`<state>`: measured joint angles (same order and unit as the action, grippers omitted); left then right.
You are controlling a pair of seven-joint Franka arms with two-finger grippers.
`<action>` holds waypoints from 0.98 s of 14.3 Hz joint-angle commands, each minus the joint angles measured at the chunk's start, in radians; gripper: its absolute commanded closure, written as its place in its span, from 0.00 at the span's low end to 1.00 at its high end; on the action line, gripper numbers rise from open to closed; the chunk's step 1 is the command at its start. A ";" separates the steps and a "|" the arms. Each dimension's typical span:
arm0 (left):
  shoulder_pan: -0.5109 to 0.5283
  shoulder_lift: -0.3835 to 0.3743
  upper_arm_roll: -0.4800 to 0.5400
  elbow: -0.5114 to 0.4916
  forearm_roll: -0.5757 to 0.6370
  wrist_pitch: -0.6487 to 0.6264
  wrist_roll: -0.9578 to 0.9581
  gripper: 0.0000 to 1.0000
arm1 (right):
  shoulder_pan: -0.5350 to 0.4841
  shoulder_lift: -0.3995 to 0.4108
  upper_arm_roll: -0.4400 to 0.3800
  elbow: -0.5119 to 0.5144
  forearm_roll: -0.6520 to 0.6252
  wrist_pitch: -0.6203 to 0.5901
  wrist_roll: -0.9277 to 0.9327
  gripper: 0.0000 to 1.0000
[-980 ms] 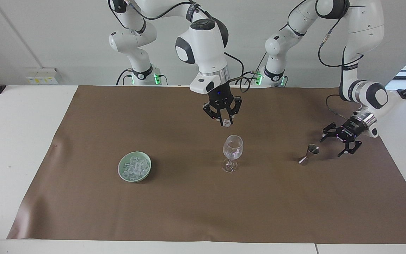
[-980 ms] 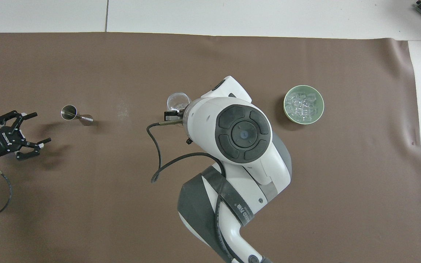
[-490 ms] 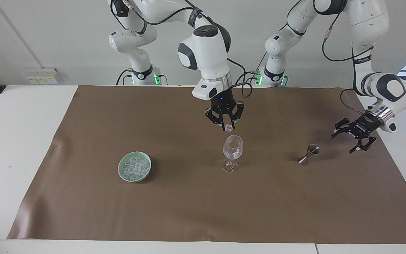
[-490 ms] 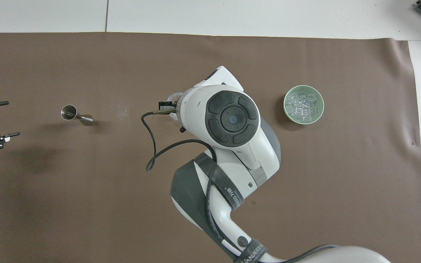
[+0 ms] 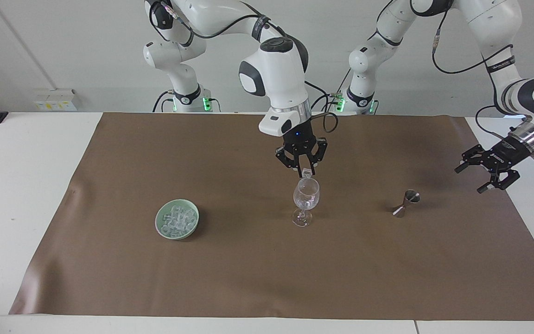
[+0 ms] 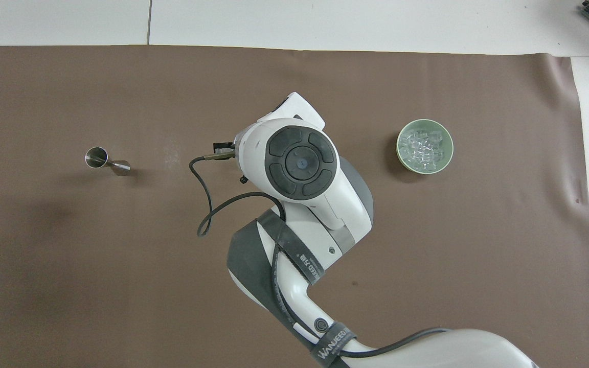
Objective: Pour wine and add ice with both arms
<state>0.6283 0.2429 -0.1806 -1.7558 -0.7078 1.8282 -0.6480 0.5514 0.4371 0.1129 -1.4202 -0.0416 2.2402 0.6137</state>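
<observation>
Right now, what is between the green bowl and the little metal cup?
The wine glass stands between the green bowl and metal cup, clearest in the facing view.

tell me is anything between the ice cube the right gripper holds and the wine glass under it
Nothing visible. The right gripper holds the ice cube just above the open rim of the wine glass, with only air between them.

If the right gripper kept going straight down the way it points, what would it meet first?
Most likely the wine glass: the right gripper points down just above its rim, shut on an ice cube, which would enter the bowl first. Exact alignment in depth is unclear.
</observation>
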 commanded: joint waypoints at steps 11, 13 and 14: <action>-0.200 -0.114 0.009 0.022 0.350 -0.009 0.313 0.00 | -0.001 0.037 0.005 0.036 -0.057 0.006 0.040 0.91; -0.240 -0.132 0.007 0.022 0.419 -0.015 0.372 0.00 | -0.001 0.040 0.005 0.035 -0.063 0.035 0.034 0.91; -0.260 -0.143 0.007 0.022 0.422 -0.015 0.396 0.00 | -0.002 0.042 0.005 0.036 -0.064 0.039 0.032 0.91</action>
<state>0.4118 0.1289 -0.1863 -1.7327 -0.3284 1.8272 -0.3053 0.5515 0.4555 0.1122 -1.4115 -0.0696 2.2596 0.6159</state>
